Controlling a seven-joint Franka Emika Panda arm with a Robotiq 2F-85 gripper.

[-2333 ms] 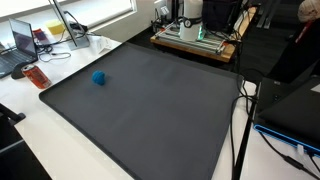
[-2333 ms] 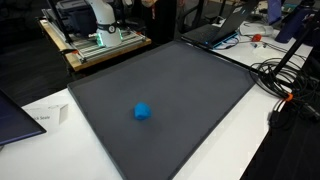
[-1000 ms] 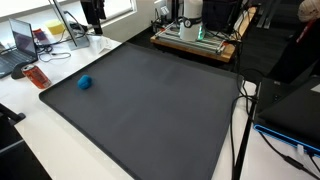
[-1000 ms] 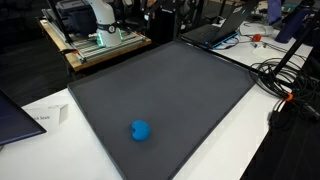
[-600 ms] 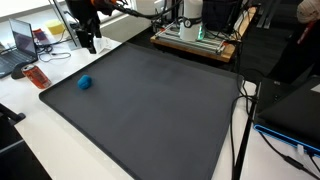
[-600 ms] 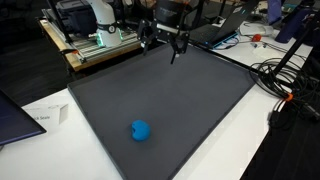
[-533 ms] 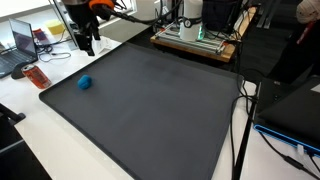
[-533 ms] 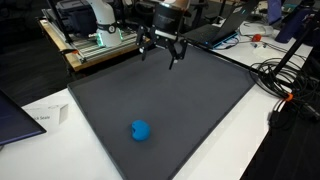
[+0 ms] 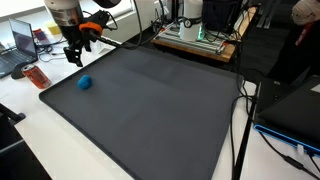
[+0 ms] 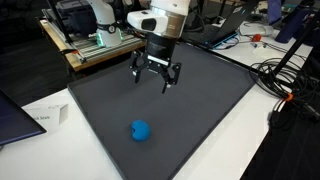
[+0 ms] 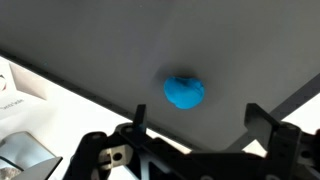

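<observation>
Well, the arm reaches out over the dark mat (image 10: 205, 95) with its wrist bent down, so the gripper (image 10: 155, 80) hangs fingers-first above the mat, clear of its surface. Its jaws are spread wide and hold nothing. The blue ball (image 10: 140, 131) lies on the mat, apart from the gripper and closer to the mat's edge. In an exterior view the gripper (image 9: 72, 55) hovers over the mat's corner, with the ball (image 9: 85, 83) just inside that corner, and a laptop (image 9: 20, 45) stands off the mat beyond it. Only the wrist view looks straight down on the mat (image 11: 90, 45): the ball (image 11: 185, 92) sits just ahead of the gap between the fingers (image 11: 138, 112).
</observation>
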